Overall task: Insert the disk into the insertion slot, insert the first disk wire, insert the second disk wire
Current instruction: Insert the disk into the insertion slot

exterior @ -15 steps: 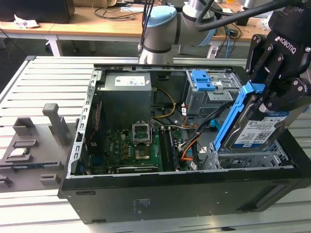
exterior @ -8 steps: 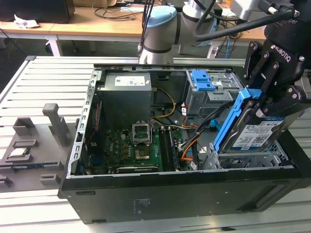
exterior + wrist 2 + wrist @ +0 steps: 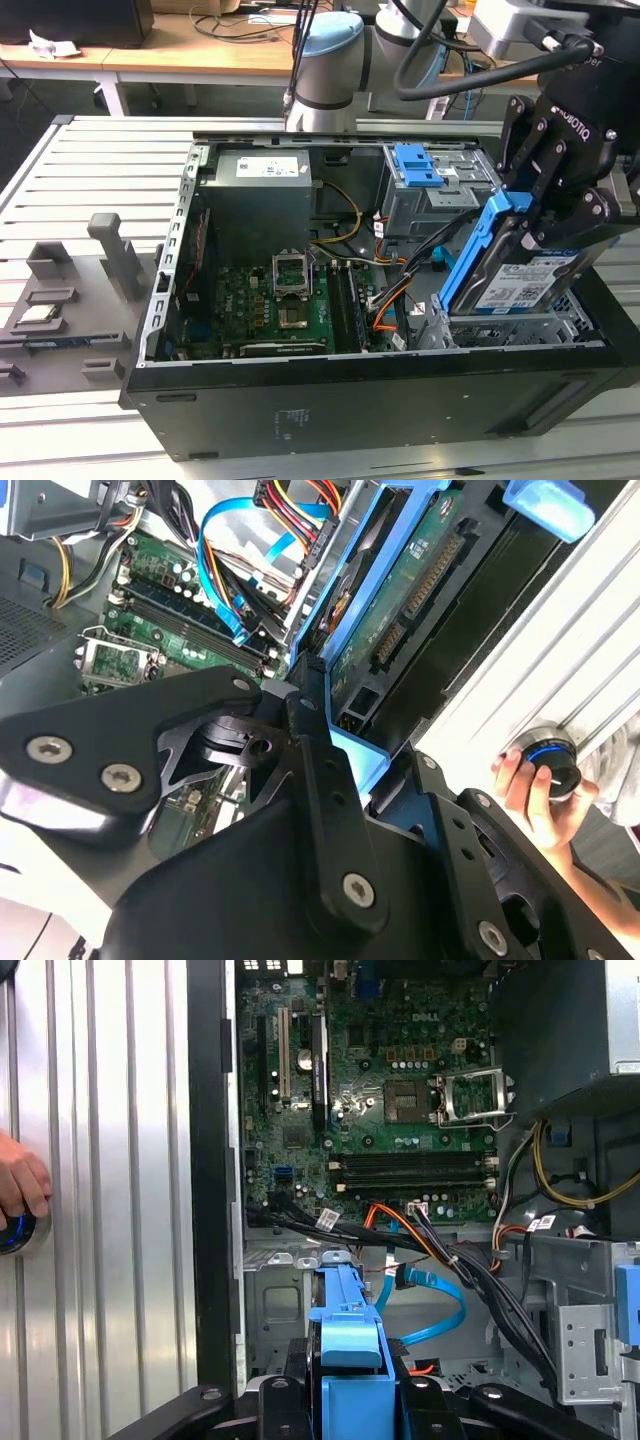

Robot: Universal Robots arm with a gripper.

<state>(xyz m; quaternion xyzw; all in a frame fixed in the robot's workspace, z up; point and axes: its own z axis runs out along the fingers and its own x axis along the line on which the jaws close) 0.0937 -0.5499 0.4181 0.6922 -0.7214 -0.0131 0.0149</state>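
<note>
Gripper [image 3: 541, 212] clamped shut on the disk [image 3: 533, 282], fingers [image 3: 325, 780] pressed along the blue bracket [image 3: 478, 250] round it. Disk tilted steeply, upper end well above the open computer case [image 3: 330, 400], lower end down at the rim of the insertion slot [image 3: 515, 328], the low perforated silver cage in the case's corner at the exterior view's right; not lying flat inside. In the second wrist view, green circuit board and connector on the disk's underside turned toward the camera. Second disk wire [image 3: 441, 1312], thin and light blue, looped loose over the cage floor just beside the bracket in the first wrist view, and curling above the motherboard [image 3: 160, 590] in the second wrist view. First disk wire [image 3: 386, 306], red and orange strands, lying between motherboard and cage. Taller grey cage [image 3: 428, 178] with blue latch behind the slot, power supply [image 3: 255, 200] further toward the exterior view's left. A person's hand [image 3: 535, 798] on a round blue-lit knob [image 3: 552, 762] resting on the slatted table [image 3: 90, 160] beside the case.
</note>
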